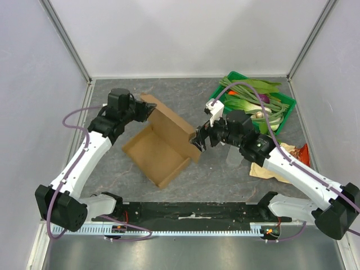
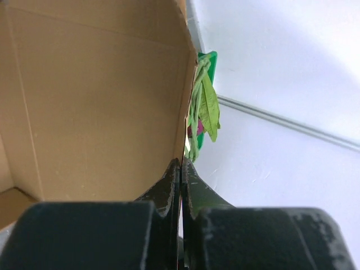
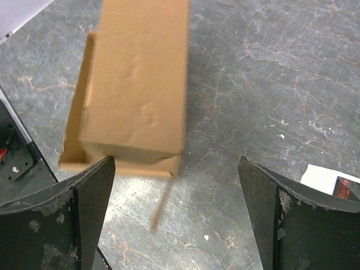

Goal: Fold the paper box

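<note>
Top external view: finds the paper box (image 1: 157, 147) part-formed mid-tabletop (image 1: 225, 174), tray open upward, walls already standing on all sides, lid flap raised along the far edge. Grips the far end of that raised flap in the left hand (image 1: 145, 111), pinched tight. Holds the right hand (image 1: 201, 139) spread wide just beside the flap's other end, grasping nothing. Judges roughly half the folding left.

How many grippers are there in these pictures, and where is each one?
2. The left gripper is shut on the far-left end of the paper box's upright lid flap; the right gripper stands open at that flap's other end, holding nothing. None is hidden.
</note>
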### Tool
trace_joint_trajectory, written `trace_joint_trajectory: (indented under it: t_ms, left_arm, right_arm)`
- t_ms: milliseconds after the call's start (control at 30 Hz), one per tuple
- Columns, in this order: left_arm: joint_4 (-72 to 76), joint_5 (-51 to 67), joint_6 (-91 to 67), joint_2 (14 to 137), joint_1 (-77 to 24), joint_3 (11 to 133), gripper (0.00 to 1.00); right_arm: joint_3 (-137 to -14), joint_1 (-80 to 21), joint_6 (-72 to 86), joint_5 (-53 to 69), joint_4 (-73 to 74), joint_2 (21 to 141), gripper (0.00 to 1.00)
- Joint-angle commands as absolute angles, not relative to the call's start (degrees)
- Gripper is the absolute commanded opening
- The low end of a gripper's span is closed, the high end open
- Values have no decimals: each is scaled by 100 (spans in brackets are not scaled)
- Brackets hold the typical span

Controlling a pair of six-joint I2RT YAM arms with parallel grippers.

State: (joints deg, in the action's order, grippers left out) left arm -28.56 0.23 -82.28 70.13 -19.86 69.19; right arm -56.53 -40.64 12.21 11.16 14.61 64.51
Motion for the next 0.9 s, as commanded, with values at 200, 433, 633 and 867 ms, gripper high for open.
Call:
trace_joint_trajectory:
  t_ms: [200, 433, 633, 867]
  left_arm:
    - [-2250, 9, -10625, 6399, -1749, 6231, 2]
    - [-2443, -246, -10925, 6275, -1732, 6143, 2]
    - [-2654, -615, -10319, 6162, -1740, 6346, 30]
    - [-2487, -888, -7905, 5705, -1723, 6513, 94]
  right_arm:
    - [-4886, -4263, 738, 238, 685, 5993, 98]
    - [-4975, -4219, 1001, -95, -340, 6679, 86]
    - [-5010, -3473, 1256, 1104, -973, 7145, 55]
    - [-6274, -2576, 1318, 3241, -318, 8524, 34]
